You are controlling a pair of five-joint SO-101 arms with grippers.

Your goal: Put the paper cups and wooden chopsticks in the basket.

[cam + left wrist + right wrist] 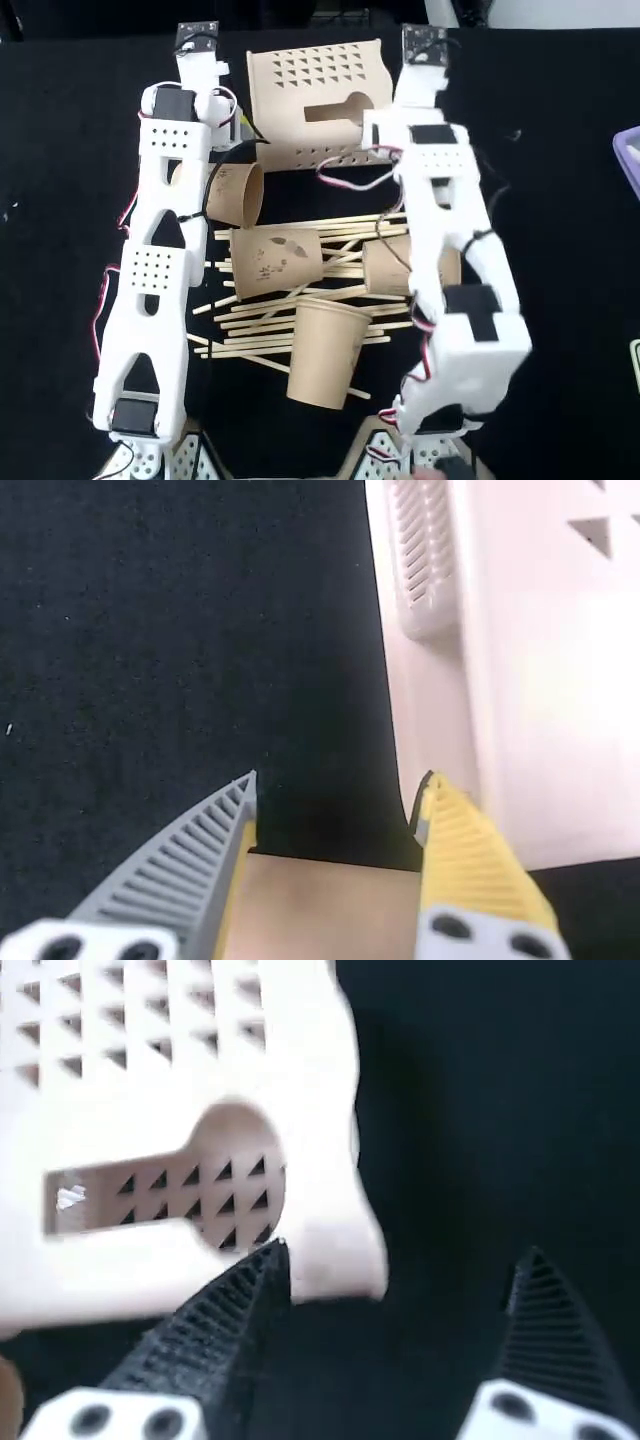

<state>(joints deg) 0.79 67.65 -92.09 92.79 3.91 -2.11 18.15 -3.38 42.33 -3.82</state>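
Paper cup (330, 910) near left hand (340, 780) | right hand (406, 1250) wide beside basket (310, 1160) | high view: chopsticks (250, 340) scattered

Matt black cloth over the table (560, 300), finely woven and flecked with pale lint. Looks like smooth beige plastic on the basket (315, 100), dull rather than glossy (punched through with small triangles). Matt brown paper on the paper cups (325, 350), and on the paper cup (330, 910) near the left gripper (340, 777). Pale bare wood in the chopsticks (250, 340). Ribbed plastic there in grey and yellow, black on the right gripper (407, 1250). White matt plastic along the arms (150, 290).
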